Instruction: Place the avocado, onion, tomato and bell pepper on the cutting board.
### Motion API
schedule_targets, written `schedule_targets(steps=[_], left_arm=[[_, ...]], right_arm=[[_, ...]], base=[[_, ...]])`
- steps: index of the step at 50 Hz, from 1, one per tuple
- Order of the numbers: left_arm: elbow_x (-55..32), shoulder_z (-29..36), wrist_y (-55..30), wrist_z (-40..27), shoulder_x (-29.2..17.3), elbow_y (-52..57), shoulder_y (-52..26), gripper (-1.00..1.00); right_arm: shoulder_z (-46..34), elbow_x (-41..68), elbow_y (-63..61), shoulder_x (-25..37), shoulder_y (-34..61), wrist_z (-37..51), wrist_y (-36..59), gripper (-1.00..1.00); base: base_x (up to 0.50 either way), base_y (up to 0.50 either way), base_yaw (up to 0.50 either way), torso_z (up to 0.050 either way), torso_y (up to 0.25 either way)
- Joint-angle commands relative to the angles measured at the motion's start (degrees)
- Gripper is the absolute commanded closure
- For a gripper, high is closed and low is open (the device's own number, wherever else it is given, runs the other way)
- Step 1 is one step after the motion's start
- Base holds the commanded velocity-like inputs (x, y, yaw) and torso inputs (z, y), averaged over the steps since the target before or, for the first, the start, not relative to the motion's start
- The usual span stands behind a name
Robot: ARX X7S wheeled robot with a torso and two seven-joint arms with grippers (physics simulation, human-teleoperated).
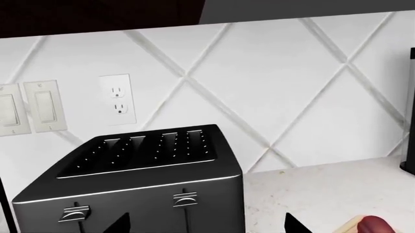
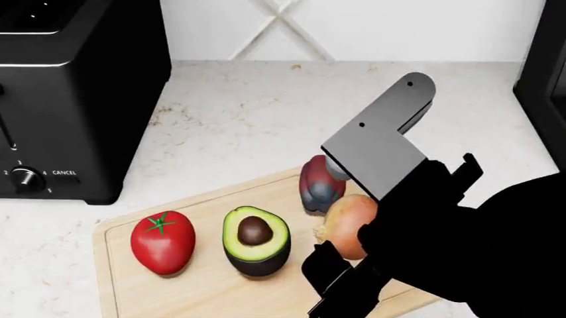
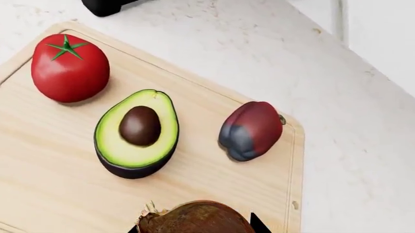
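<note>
The light wooden cutting board [image 2: 203,291] lies on the counter and also shows in the right wrist view [image 3: 58,160]. On it lie the red tomato [image 2: 163,242] [image 3: 70,68], the halved avocado [image 2: 256,238] [image 3: 137,133] and the dark red bell pepper [image 2: 317,182] [image 3: 251,130]. My right gripper [image 3: 198,227] is shut on the tan onion [image 2: 346,222] [image 3: 194,218] and holds it over the board's right part, near the pepper. My left gripper [image 1: 207,225] is open and empty, near the toaster; a bit of the pepper [image 1: 374,225] shows beside it.
A black toaster [image 2: 71,86] [image 1: 129,189] stands at the left on the white speckled counter [image 2: 238,112]. A black appliance [image 2: 544,66] stands at the right edge. The tiled wall behind holds an outlet [image 1: 117,99] and light switches [image 1: 44,106].
</note>
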Motion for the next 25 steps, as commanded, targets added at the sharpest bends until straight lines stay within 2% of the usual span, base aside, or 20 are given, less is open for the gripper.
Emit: schedule_targets(steps=[1,9,10,25], left_arm=[[1.83,-2.21,-0.22,1.67,1.94,0.66,0.48,-1.0],[1.66,-3.14,-0.7,1.59,2.15,0.67,0.98,-1.0],[1.6,-3.33,-0.76,1.57,2.18,0.68,1.07,-1.0],[0.59,-3.43,0.07,1.39,1.07,0.45,0.17,-1.0]], right_arm=[[0.3,-5.25,0.47,-2.32,-0.65,-4.14,-2.03,1.0],[0.0,-5.53,0.69,-2.54,-0.14,-4.28,-2.04,1.0],[0.15,-5.24,0.57,-2.47,0.14,-4.18,-1.94,-1.0],[2.07,1.54,-1.42,-2.1,5.29,0.49,1.01,-1.0]], base=[[0.0,0.0,0.0,0.0,0.0],[0.0,0.0,0.0,0.0,0.0],[0.0,0.0,0.0,0.0,0.0],[0.0,0.0,0.0,0.0,0.0]])
